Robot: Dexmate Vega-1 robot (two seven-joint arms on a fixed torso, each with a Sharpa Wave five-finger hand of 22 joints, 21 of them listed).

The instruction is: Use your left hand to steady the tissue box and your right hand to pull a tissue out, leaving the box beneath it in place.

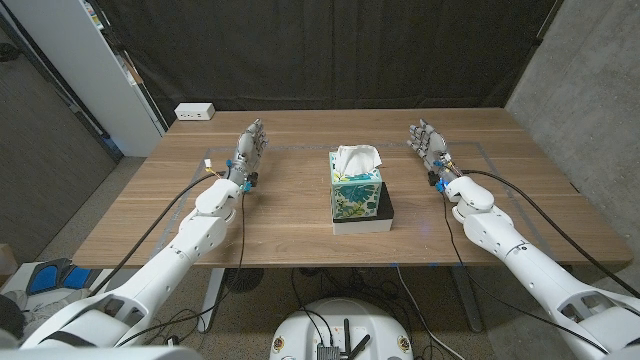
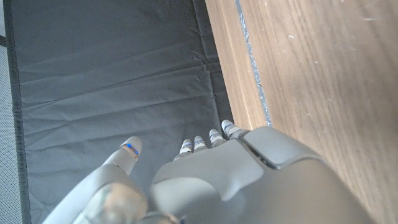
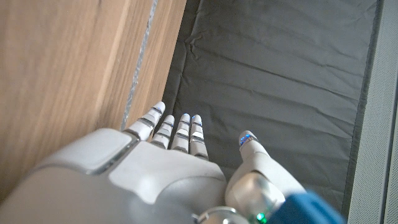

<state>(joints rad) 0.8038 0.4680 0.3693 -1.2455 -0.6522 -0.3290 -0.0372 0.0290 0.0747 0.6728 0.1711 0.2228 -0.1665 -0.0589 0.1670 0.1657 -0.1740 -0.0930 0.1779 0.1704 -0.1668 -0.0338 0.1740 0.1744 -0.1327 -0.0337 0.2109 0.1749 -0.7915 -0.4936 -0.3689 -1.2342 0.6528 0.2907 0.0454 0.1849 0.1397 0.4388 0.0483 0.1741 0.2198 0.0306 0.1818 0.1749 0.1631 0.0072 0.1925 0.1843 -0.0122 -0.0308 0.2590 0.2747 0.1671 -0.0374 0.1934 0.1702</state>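
The robot's grey left hand (image 1: 250, 146) and right hand (image 1: 429, 143) are held open above the table and grasping nothing, well apart on either side of the teal floral tissue box (image 1: 355, 189) sitting atop a black-and-white flat box (image 1: 384, 215) mid-table

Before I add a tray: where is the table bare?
Bare wood lies between the left hand and the tissue box, between it and the right hand, and along the near edge. The middle is taken.

Lab/test bay: black curtain (image 1: 330, 50) backdrop, concrete wall (image 1: 590, 90), taped table (image 1: 300, 235).
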